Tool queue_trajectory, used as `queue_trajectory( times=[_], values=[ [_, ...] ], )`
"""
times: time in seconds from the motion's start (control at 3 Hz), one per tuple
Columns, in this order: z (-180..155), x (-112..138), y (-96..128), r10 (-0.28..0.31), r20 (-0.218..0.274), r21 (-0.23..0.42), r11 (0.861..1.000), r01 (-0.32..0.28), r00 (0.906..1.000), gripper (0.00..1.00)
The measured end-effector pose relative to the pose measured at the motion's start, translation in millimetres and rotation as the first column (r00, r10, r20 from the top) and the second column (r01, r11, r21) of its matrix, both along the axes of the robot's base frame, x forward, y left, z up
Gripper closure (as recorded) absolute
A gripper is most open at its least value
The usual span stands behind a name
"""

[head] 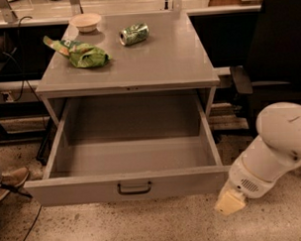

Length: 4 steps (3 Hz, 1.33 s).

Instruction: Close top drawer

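Drawer first: the top drawer (83, 190) stands pulled far out of the grey cabinet (153, 68). Its empty box is open to us and its tall front overhangs the speckled floor (144, 227). The front panel's long axis runs side to side across the view. Its dark loop handle (134, 187) faces us, so we judge that closing means pushing the panel straight away from us, toward the cabinet.

The gripper (230, 203) hangs low at the end of the white arm (270, 153), at about the drawer's height. It is just beside the drawer's front corner on the right of the view and appears apart from it. We cannot tell how far it is open, and we see nothing held in it. We judge it sits this low and this far forward so that it can come round in front of the panel and press there.

On the cabinet top lie a green can (134, 34), a green snack bag (84, 54) and a small bowl (86, 21), all clear of the drawer's path.
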State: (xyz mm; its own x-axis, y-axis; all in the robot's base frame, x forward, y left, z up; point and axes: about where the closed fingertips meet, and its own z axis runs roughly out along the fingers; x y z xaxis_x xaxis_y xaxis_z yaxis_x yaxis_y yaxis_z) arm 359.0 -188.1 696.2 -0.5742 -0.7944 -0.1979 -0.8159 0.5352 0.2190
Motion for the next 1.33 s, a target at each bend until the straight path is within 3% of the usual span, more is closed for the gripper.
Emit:
queue_trajectory(
  times=[0.33, 0.67, 1.0, 1.33],
  values=[
    [-29.1, 22.7, 16.2, -0.002, 0.061, 0.041, 0.999, -0.001, 0.9981, 0.83],
    [-41.1, 70.4, 49.3, 0.007, 0.194, 0.066, 0.998, -0.020, 0.9810, 1.00],
    [-40.7, 69.8, 50.7, 0.006, 0.202, 0.068, 0.997, -0.020, 0.9793, 1.00],
    [-45.3, 94.1, 67.9, 0.038, 0.250, 0.075, 0.995, -0.058, 0.9676, 1.00]
  ],
)
